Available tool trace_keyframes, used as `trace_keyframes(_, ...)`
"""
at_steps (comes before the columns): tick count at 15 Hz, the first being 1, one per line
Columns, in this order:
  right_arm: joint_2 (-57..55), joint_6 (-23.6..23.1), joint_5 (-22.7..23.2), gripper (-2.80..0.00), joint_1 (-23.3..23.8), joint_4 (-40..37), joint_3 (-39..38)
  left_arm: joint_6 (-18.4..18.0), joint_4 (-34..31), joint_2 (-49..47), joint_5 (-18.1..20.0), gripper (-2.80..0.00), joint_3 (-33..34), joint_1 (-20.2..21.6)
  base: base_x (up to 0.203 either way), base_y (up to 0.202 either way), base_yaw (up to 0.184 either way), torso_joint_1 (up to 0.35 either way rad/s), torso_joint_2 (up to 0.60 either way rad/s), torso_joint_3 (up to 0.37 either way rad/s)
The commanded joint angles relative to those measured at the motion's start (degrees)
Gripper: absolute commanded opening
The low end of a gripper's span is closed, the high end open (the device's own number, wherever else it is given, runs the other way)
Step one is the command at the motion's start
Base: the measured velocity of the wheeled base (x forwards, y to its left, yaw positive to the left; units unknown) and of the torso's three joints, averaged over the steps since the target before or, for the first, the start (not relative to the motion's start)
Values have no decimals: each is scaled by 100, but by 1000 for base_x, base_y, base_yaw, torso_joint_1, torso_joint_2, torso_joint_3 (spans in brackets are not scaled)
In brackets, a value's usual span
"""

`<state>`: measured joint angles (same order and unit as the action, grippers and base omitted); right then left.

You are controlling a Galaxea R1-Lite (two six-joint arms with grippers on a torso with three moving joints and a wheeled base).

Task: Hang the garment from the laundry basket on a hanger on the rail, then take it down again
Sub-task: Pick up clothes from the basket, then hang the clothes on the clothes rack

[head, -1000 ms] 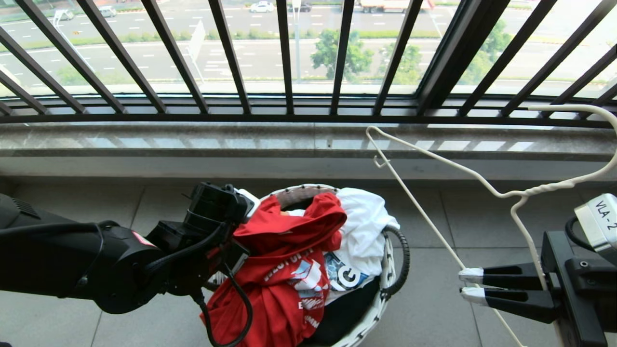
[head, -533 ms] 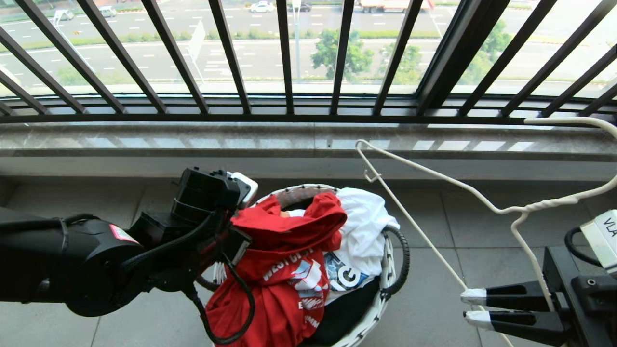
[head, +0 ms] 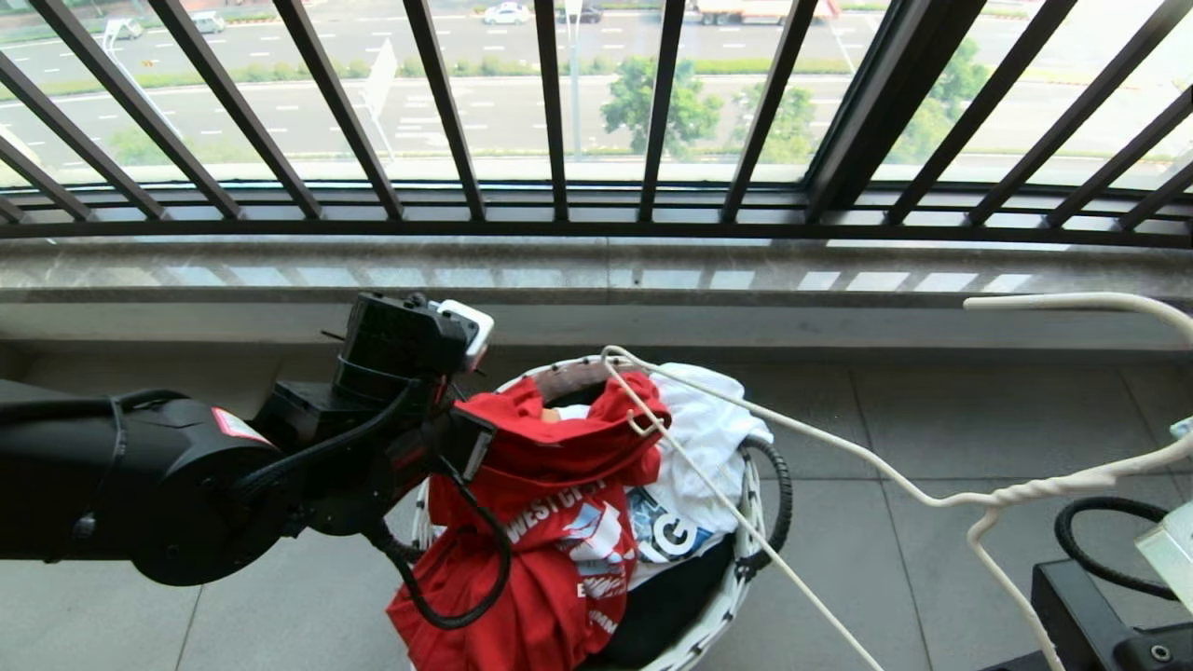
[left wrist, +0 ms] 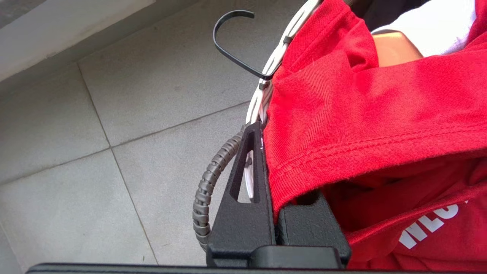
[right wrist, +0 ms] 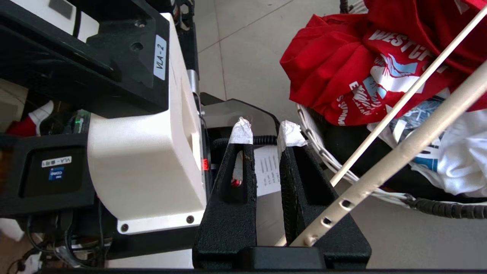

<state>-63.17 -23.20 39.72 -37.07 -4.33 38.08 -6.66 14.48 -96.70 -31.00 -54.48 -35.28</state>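
The red garment (head: 559, 540) hangs over the front of the laundry basket (head: 718, 615), white lettering showing. My left gripper (left wrist: 266, 133) is shut on a hemmed edge of the garment (left wrist: 361, 114) at the basket's left rim. One finger (left wrist: 247, 171) shows; red cloth covers the other. My right gripper (right wrist: 264, 133), low at the right and partly outside the head view, is shut on the off-white wire hanger (right wrist: 403, 101) near the finger bases. The hanger (head: 1053, 484) reaches left, its shoulder tip lying over the garment. The rail is out of view.
A white printed garment (head: 708, 438) and a black one (head: 662, 606) lie in the basket. Behind it runs a stone sill (head: 559, 270) with the dark window railing (head: 559, 112). Grey floor tiles (head: 885, 419) surround the basket. The robot's base (right wrist: 144, 144) is beside the right gripper.
The hanger has swung left and down; its tip now lies over the red garment. The right gripper's fingers have moved out of the head view. The left gripper rose slightly with the cloth.
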Motion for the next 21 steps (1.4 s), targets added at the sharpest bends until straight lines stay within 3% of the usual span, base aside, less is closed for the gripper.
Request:
trace_keyframes(1,-59,59,19,-280,-363,-22,-28,65,11,-25,-11,-280,-89,-17,0,0,0,0,0,0)
trace_keyframes(7,-301,128,19,-280,-686,-77,-66,253,-123,474,-38,-280,-129,-473,0,0,0,0,0,0)
trace_keyframes(12,-389,185,-8,-280,-776,-64,116,253,-1244,695,-63,-280,-853,-489,0,0,0,0,0,0)
trace_keyframes(16,-415,220,19,-280,-934,-60,6,240,-1242,634,-64,-280,-997,-489,0,0,0,0,0,0)
trace_keyframes(21,-833,167,13,-280,-983,92,142,192,-1523,633,-60,-280,-1283,-785,0,0,0,0,0,0)
